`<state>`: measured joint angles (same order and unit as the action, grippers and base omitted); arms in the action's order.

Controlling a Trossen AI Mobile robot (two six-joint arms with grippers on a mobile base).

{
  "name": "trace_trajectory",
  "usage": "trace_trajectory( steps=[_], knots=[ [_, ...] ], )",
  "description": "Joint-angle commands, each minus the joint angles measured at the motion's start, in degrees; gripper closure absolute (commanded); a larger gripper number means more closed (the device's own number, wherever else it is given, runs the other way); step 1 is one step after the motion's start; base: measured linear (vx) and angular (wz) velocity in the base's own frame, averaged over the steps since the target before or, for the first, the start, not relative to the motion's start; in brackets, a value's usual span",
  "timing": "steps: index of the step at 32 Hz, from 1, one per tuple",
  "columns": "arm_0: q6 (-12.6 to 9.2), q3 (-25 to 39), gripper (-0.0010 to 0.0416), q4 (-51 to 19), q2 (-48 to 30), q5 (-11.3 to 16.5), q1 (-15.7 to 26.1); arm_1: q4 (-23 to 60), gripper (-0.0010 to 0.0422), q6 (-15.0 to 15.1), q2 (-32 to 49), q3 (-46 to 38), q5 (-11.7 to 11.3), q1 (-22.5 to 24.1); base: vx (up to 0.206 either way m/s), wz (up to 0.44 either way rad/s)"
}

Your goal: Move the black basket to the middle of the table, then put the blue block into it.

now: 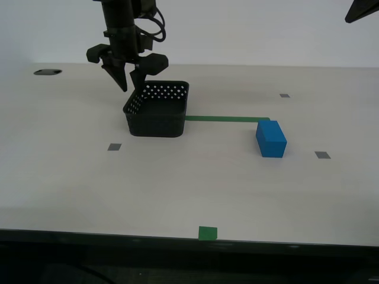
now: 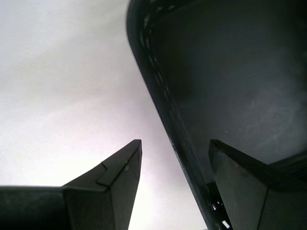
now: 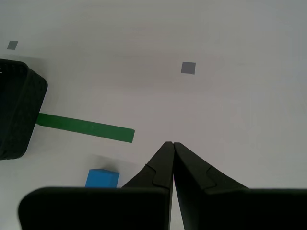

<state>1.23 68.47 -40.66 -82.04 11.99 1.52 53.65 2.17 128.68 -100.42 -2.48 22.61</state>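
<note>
The black basket [image 1: 157, 112] stands on the table [image 1: 177, 189], left of centre in the exterior view. My second gripper [image 1: 131, 86] is open at the basket's far left corner. In the second wrist view [image 2: 175, 142] one finger is outside the basket wall [image 2: 230, 86] and one is inside, not closed on it. The blue block [image 1: 271, 139] lies on the table to the exterior view's right of the basket, apart from it. My first gripper [image 3: 171, 143] is shut and empty, high above the table; its view shows the block [image 3: 102, 178] and the basket's end [image 3: 17, 110].
A green tape strip [image 1: 225, 118] runs from the basket toward the block. A green tape square [image 1: 207, 233] sits at the front edge. Grey square marks [image 1: 114, 147] [image 1: 322, 155] dot the table. A dark arm part [image 1: 361, 10] shows at the top right corner.
</note>
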Motion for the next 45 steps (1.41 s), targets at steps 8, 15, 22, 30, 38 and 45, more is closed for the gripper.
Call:
trace_trajectory(
  steps=[8, 15, 22, 30, 38, 45],
  knots=[
    [0.26, 0.04, 0.0404, -0.11, 0.02, 0.20, 0.09, 0.26, 0.0268, -0.33, 0.44, 0.17, 1.22, 0.02, 0.000, 0.000],
    [0.26, 0.04, 0.0404, -0.11, 0.02, 0.20, 0.15, -0.92, 0.0281, -0.28, 0.44, 0.55, 1.49, 0.02, 0.000, 0.000],
    [0.26, 0.04, 0.0404, -0.11, 0.02, 0.17, 0.15, -2.51, 0.0282, -0.28, 0.44, 2.19, 1.49, 0.07, 0.000, 0.000],
    [0.26, 0.04, 0.0404, -0.07, 0.02, 0.20, 0.26, -3.23, 0.0290, -0.50, 0.44, 3.17, 1.51, 0.13, 0.000, 0.000],
    [0.24, 0.04, 0.0404, -0.09, 0.02, 0.20, 0.37, -5.05, 0.0388, -0.61, 0.44, 3.30, 2.14, 1.20, 0.000, 0.000],
    [0.24, 0.04, 0.0404, -0.09, 0.02, 0.20, 0.44, -6.75, 0.0414, -1.66, 0.44, 4.07, 2.12, 1.29, 0.000, 0.000]
  ],
)
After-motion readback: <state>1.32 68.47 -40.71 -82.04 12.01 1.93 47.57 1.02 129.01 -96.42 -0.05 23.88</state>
